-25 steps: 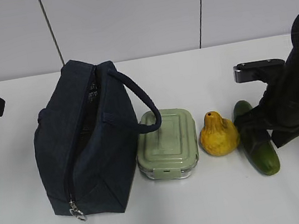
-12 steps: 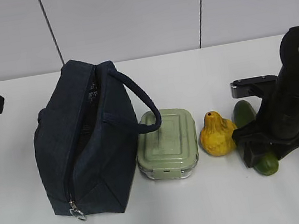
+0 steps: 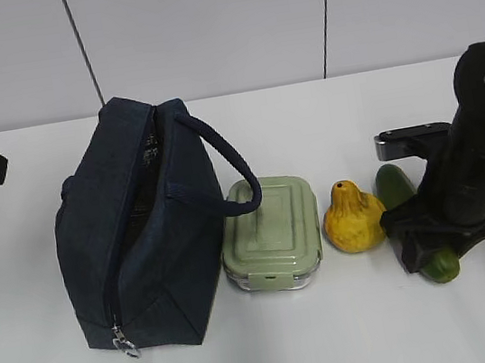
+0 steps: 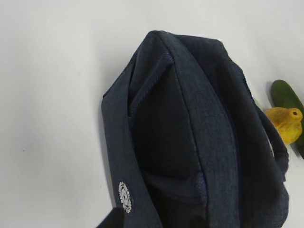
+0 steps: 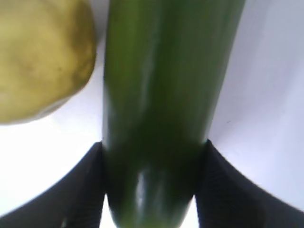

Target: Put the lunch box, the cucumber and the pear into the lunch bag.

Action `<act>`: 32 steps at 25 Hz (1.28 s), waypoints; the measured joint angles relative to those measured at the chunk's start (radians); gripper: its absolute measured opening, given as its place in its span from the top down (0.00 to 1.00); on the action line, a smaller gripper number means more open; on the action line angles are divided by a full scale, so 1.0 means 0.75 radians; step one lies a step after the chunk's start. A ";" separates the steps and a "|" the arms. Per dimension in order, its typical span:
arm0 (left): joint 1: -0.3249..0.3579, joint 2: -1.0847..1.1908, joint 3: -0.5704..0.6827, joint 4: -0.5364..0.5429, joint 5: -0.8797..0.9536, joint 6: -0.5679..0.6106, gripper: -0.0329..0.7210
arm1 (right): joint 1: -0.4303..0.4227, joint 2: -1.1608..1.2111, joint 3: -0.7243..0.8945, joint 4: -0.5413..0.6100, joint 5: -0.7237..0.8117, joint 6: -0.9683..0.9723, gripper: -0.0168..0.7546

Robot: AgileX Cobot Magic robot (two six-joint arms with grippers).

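The right gripper was down on the cucumber at the right of the exterior frame, its black body straddling the middle of the fruit so that only the far end and the near tip showed past it. In the right wrist view the two dark fingers stood one on each side of the cucumber, low in the frame, their inner faces pressed against its green skin with no gap visible: the pincer was clamped around it. The cucumber still rested on the white table and was not lifted off it.

The pear sat just left of the cucumber, near it but apart in the wrist view, where it filled the upper left corner. Left of the pear lay the lunch box with its pale green lid on, its left edge just beside the lunch bag. The bag stood at the left centre of the exterior frame, its top zipper parted and its padded handle arching over toward the lunch box.

The left gripper did not appear in its own wrist view, which showed the navy bag from above, with the pear and the cucumber at the right edge; a dark arm part sat at the left edge of the exterior frame, so its jaws' state could not be told.
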 joint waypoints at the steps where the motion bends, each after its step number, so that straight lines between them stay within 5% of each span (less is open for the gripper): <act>1: 0.000 0.000 0.000 -0.001 0.004 0.005 0.60 | 0.000 -0.011 0.000 -0.012 0.003 0.003 0.48; 10: 0.000 0.000 0.000 -0.128 0.111 0.120 0.45 | 0.000 -0.163 0.000 -0.110 0.000 0.094 0.49; 21: -0.008 0.167 0.000 -0.197 0.112 0.221 0.44 | 0.000 -0.303 0.000 -0.113 -0.037 0.110 0.49; 32: -0.185 0.298 0.000 -0.119 -0.018 0.200 0.54 | 0.000 -0.328 0.002 -0.111 -0.043 0.115 0.49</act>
